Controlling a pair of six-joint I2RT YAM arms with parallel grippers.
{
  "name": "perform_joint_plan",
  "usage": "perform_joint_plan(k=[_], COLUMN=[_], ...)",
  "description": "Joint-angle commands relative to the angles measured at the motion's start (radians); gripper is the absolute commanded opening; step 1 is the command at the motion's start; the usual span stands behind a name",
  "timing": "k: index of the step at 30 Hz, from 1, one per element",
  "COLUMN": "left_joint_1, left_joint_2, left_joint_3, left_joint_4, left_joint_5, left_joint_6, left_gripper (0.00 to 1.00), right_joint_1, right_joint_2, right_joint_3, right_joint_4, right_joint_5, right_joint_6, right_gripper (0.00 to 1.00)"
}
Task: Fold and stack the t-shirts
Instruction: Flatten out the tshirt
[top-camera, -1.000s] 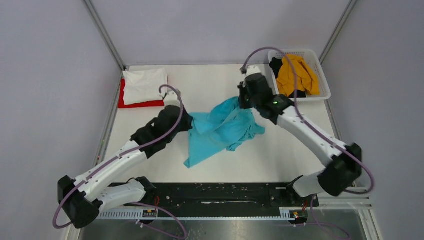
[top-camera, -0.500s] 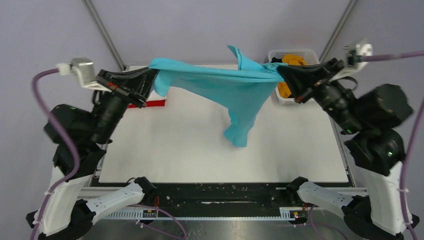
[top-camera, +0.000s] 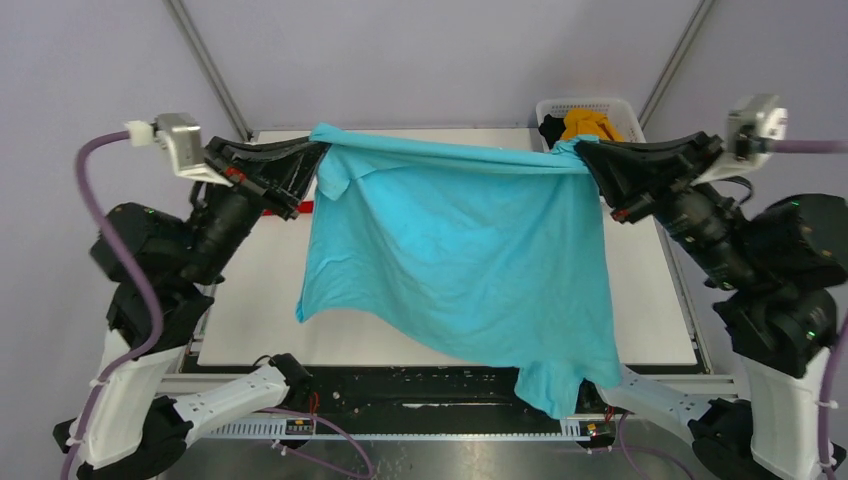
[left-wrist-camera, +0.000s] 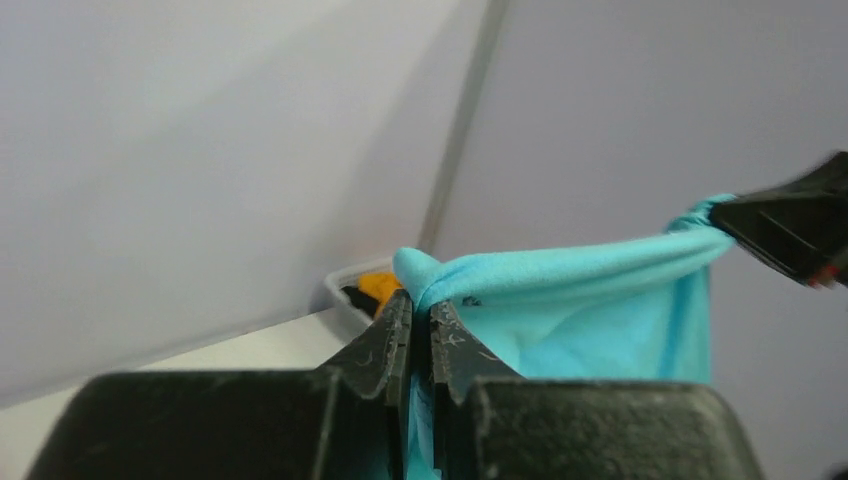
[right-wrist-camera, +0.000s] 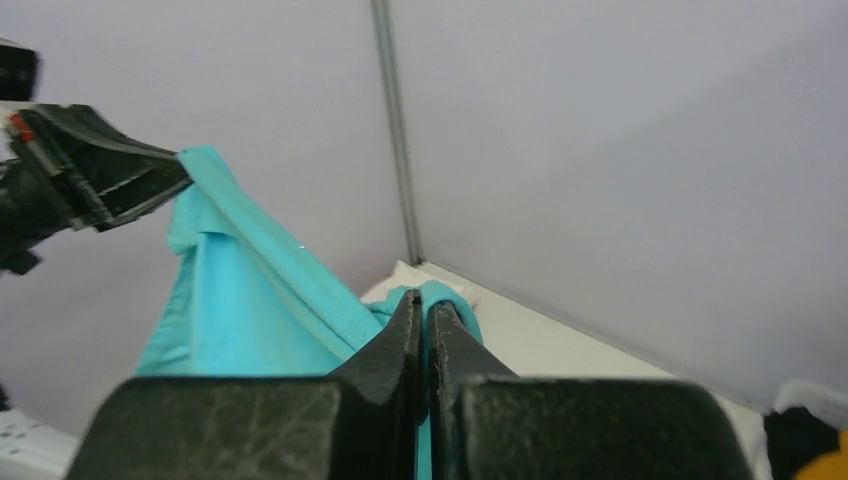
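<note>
Teal t-shirt (top-camera: 460, 250) held spread in the air between both grippers, above the white table (top-camera: 250, 300).

Left gripper (top-camera: 318, 152) is pinched tight on one top corner of the shirt, right gripper (top-camera: 583, 156) on the other. Each wrist view shows the fingers closed with a bunch of teal cloth between them. Top edge runs taut and roughly level from tip to tip. The body hangs as a wide sheet, one flap lowest at the near right, past the table's front edge. Contact between cloth and table: cannot tell. A small flap folds over just beside the left gripper. White lattice basket (top-camera: 600, 105) at the far right corner holds a mustard-yellow shirt (top-camera: 585, 123) and a black shirt (top-camera: 551, 128). A sliver of red shirt (top-camera: 305, 207) shows beside the left arm.
</note>
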Motion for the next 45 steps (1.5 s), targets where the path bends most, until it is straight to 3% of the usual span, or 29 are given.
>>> perform_joint_plan(k=[1,4,8,12,13,16,17,18,19,20,25,29,33,38,42,45], left_joint_1=[0.009,0.091,0.384,0.505,0.528,0.572,0.580,0.583,0.583,0.583,0.582,0.580,0.575,0.573,0.575,0.575], left_joint_2=[0.033,0.106,0.296,0.556,0.613,0.749,0.774,0.780,0.780,0.776,0.727,0.624,0.519,0.554,0.644,0.723], left_joint_3=[-0.142,-0.271,-0.407,-0.448,-0.427,-0.346,-0.331,-0.325,-0.322,-0.327,-0.408,-0.588,-0.751,-0.763,-0.707,-0.614], left_joint_4=[0.060,0.043,0.006,0.077,0.072,0.039,0.038,0.040,0.043,0.049,0.062,0.154,0.234,0.243,0.239,0.188], left_joint_5=[-0.372,-0.502,-0.315,-0.174,-0.162,-0.124,-0.108,-0.106,-0.106,-0.105,-0.010,0.114,0.142,0.127,0.014,-0.091], left_joint_6=[0.030,-0.034,-0.216,-0.247,-0.257,-0.274,-0.272,-0.268,-0.264,-0.262,-0.295,-0.351,-0.389,-0.395,-0.390,-0.376], left_gripper=[0.00,0.00,0.00,0.00,0.05,0.34,0.52,0.74,0.95,0.99,0.99,0.99,0.99,0.99,0.98,0.83], right_joint_1=[-0.003,-0.003,-0.008,-0.038,-0.047,-0.055,-0.057,-0.058,-0.060,-0.063,-0.083,-0.104,-0.132,-0.135,-0.135,-0.135], right_joint_2=[0.024,0.087,0.307,0.639,0.722,0.902,0.941,0.950,0.946,0.933,0.786,0.635,0.525,0.493,0.523,0.546], right_joint_3=[-0.173,-0.339,-0.485,-0.450,-0.409,-0.270,-0.246,-0.237,-0.244,-0.264,-0.451,-0.668,-0.889,-1.012,-1.044,-1.049], right_joint_4=[0.134,0.249,0.368,0.416,0.412,0.360,0.345,0.340,0.346,0.355,0.388,0.397,0.447,0.467,0.499,0.486], right_joint_5=[0.245,0.393,0.519,0.379,0.344,0.318,0.336,0.348,0.354,0.350,0.337,0.287,0.199,0.083,0.033,0.050], right_joint_6=[-0.078,-0.095,-0.087,-0.004,0.014,0.034,0.037,0.039,0.045,0.050,0.123,0.231,0.319,0.339,0.341,0.335], right_gripper=[0.00,0.00,0.01,0.07,0.19,0.77,0.91,0.98,0.99,0.99,1.00,0.99,1.00,0.99,1.00,0.99])
